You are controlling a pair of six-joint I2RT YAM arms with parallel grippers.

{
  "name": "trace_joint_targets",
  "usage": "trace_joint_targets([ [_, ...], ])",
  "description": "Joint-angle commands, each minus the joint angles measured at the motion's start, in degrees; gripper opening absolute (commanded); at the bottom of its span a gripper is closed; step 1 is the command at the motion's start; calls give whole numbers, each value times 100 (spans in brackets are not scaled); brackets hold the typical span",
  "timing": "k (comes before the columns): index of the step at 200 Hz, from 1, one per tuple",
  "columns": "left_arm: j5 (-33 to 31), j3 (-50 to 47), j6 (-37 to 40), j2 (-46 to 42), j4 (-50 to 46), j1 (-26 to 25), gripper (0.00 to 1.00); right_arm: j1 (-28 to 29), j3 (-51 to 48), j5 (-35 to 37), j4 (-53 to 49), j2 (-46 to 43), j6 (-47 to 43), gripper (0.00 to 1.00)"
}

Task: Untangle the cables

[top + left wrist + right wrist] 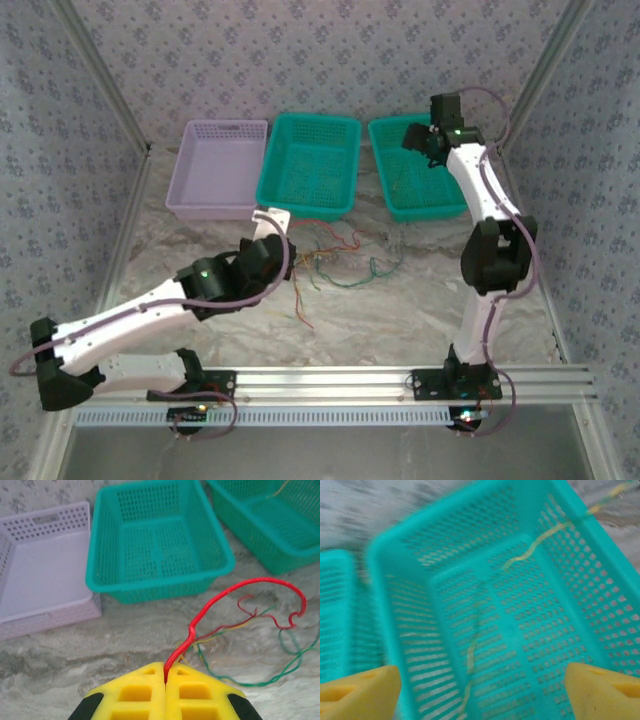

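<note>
Currently, left gripper (165, 674) clamps the red cable (260, 580), isolating it from the tangle (335, 262); right gripper (480, 690) hangs wide open over a basket (610, 610).

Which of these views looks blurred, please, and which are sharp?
Right wrist: motion blur smears the teal basket and the yellow cable in it; left wrist: crisp on the red cable; top external: evenly lit, slightly soft.

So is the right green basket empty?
No, not empty. In the right wrist view a thin yellowish cable lies across the basket floor and runs up over its rim.
</note>
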Motion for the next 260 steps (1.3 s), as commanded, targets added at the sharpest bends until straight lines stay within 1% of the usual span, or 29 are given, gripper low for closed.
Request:
trace_joint_targets([
  [1, -81, 806, 352, 1, -490, 7, 0, 186, -563, 65, 502, -809, 255, 88],
  [27, -329, 1642, 955, 196, -642, 13, 0, 527, -1176, 605, 666, -1502, 140, 89],
  [52, -666, 2458, 1773, 475, -555, 45, 0, 681, -1896, 760, 886, -2292, 187, 91],
  [72, -599, 3029, 2321, 759, -398, 271, 0, 990, -2417, 1143, 1019, -2927, 7, 94],
  [83, -488, 3232, 2572, 895, -371, 494, 0, 1171, -2655, 1424, 973, -3239, -14, 96],
  [87, -439, 3320, 2635, 955, -208, 582, 0, 1223, -2749, 1511, 982, -3382, -28, 98],
  [103, -144, 3664, 2698, 1216, -211, 972, 0, 1394, -3142, 1861, 959, -3929, 1, 100],
  [120, 186, 3924, 2681, 1480, -169, 1314, 0, 1430, -3479, 1971, 888, -4507, 115, 100],
  [135, 326, 3981, 2742, 1681, 34, 1520, 0, 1415, -3600, 2168, 652, -4919, 226, 100],
  [149, 385, 4120, 2799, 1942, 77, 1737, 0, 1420, -3664, 2207, 437, -5260, 296, 100],
  [164, 698, 4296, 2635, 2226, 4, 2046, 0, 1415, -3756, 2349, 193, -5584, 462, 100],
  [176, 813, 4369, 2549, 2433, 13, 2227, 0, 1423, -3898, 2439, 156, -5859, 400, 100],
  [190, 762, 4394, 2635, 2635, 129, 2334, 0, 1420, -3943, 2455, 71, -6013, 292, 100],
  [198, 745, 4393, 2667, 2761, 179, 2411, 0, 1415, -3943, 2454, -178, -6053, 285, 100],
  [229, 707, 4399, 2512, 3205, 109, 2700, 0, 1420, -3960, 2398, -404, -6257, 290, 100],
  [234, 691, 4376, 2526, 3250, 129, 2740, 0, 1415, -4177, 2373, -388, -6301, 269, 100],
  [249, 574, 4381, 2522, 3403, 89, 2834, 0, 1415, -4270, 2317, -378, -6374, 246, 100],
  [260, 365, 4375, 2537, 3465, 61, 2849, 0, 1415, -4302, 2303, -379, -6369, 248, 100],
])
